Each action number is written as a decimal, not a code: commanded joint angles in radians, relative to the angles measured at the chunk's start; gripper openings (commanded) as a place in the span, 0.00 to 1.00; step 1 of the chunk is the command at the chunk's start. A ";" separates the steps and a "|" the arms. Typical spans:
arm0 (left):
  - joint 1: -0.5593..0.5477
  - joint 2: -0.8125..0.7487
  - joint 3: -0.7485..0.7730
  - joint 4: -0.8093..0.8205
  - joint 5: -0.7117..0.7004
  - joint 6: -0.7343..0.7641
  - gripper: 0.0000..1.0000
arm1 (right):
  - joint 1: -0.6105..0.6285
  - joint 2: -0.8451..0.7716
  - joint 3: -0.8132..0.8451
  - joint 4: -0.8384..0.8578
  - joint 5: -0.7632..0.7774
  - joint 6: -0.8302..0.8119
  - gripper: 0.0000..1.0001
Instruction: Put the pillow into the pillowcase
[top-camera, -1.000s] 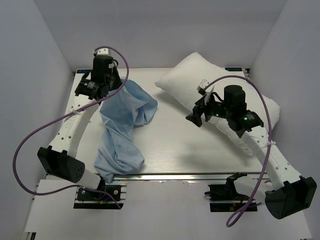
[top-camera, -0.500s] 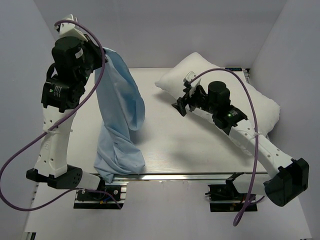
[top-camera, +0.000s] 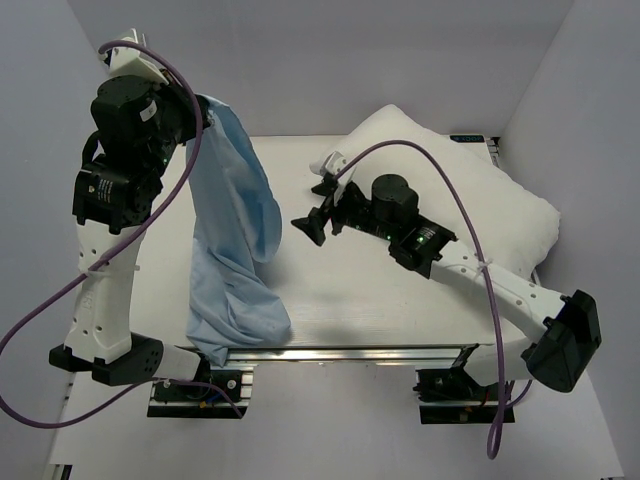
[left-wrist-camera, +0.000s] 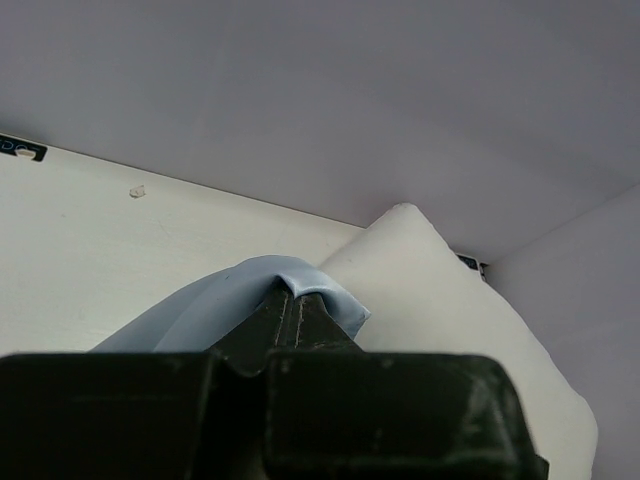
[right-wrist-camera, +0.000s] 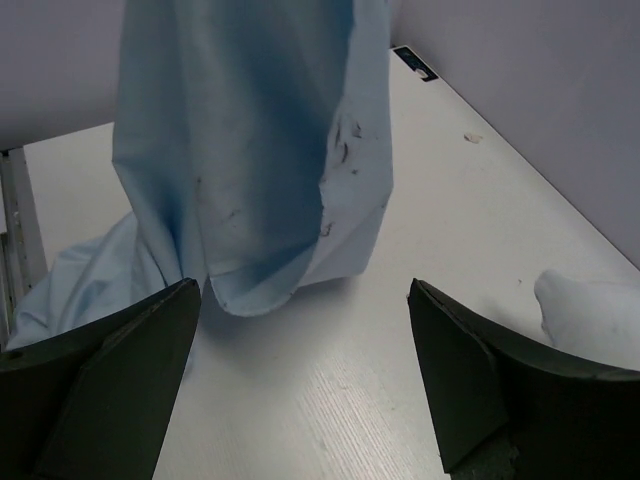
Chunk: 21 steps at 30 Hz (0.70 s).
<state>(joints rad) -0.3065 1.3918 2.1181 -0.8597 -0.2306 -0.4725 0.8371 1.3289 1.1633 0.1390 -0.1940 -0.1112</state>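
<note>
Left pincer: clamped on pillowcase top edge.
Right pincer: apart, facing its hanging fold.
Pillow: desk right, apart from pillowcase.

The wrinkled light-blue pillowcase hangs over the white table, its trailing part heaped at the left. The right gripper faces it, jaws wide apart. A pillow corner shows at right
</note>
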 joint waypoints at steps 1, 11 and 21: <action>0.006 -0.042 0.025 0.014 0.022 -0.011 0.00 | 0.026 0.021 0.041 0.088 0.019 -0.005 0.89; 0.006 -0.065 -0.038 0.039 0.111 -0.063 0.00 | 0.036 0.246 0.196 0.154 0.079 -0.013 0.89; 0.006 -0.085 -0.130 0.060 0.113 -0.058 0.00 | 0.027 0.310 0.202 0.200 0.191 -0.038 0.58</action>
<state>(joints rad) -0.3065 1.3270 1.9980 -0.8333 -0.1299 -0.5327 0.8661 1.6474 1.3449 0.2584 -0.0578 -0.1341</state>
